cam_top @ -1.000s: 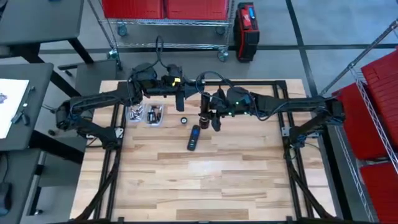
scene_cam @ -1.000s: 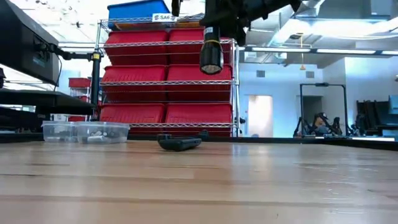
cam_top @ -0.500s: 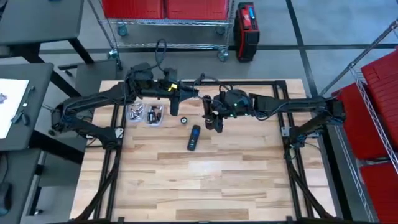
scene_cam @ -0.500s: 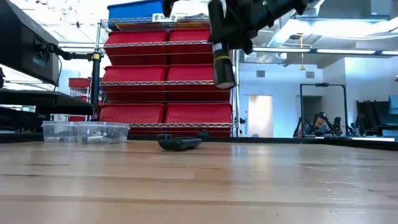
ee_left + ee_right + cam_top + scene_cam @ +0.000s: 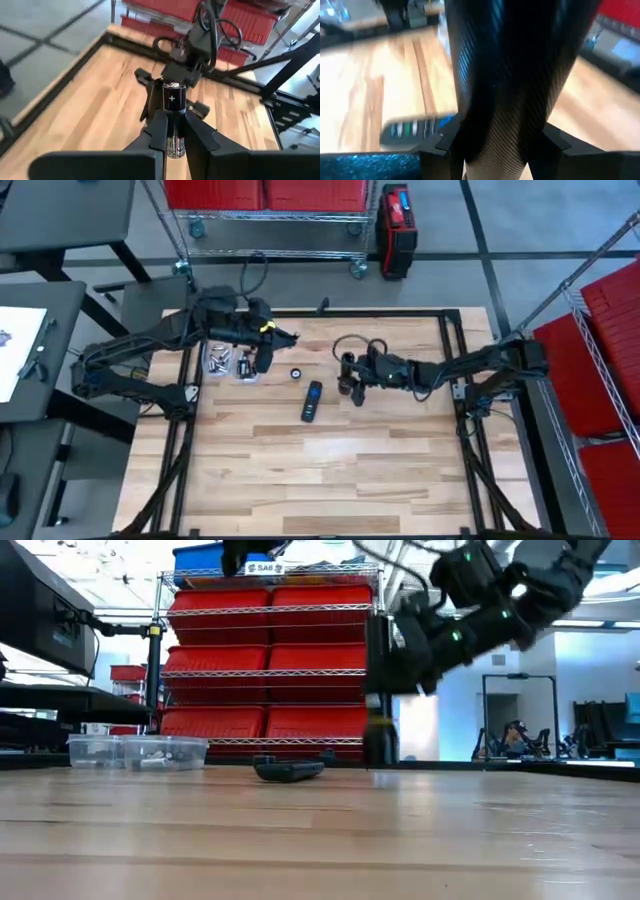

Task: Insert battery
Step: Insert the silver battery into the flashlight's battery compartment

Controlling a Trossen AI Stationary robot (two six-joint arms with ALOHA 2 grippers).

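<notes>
My left gripper [image 5: 280,340] hovers at the far left beside the clear bins, shut on a silver and black battery [image 5: 172,117]. My right gripper [image 5: 350,375] is at the table's far middle, shut on a black ribbed flashlight tube [image 5: 512,85]. In the low view the tube [image 5: 378,730] stands upright with its lower end at the table top; whether it touches the wood, I cannot tell. A small black cap [image 5: 296,372] lies on the table between the two grippers. My left gripper pinches the battery's sides [image 5: 173,137] between its two fingers, which lie along the battery. The plus end [image 5: 171,95] sticks out beyond the fingertips, and the battery is lifted clear of the table. My right gripper pinches the flashlight tube between its two fingers, one on each side of its ribbed wall [image 5: 470,130]. The fingers come in slanting from the table's right and lie across the tube. The tube [image 5: 378,735] stays upright, reaching down below the fingers.
Two clear bins [image 5: 232,363] with loose batteries stand at the far left. A black remote-like device with blue on it [image 5: 312,400] lies on the wood near the right gripper. The near half of the table is bare wood.
My right gripper has gone down and toward the table's right edge, lowering the upright tube from high above to table height. My left gripper has drawn back toward the left edge, away from the tube, with the battery still in it.
</notes>
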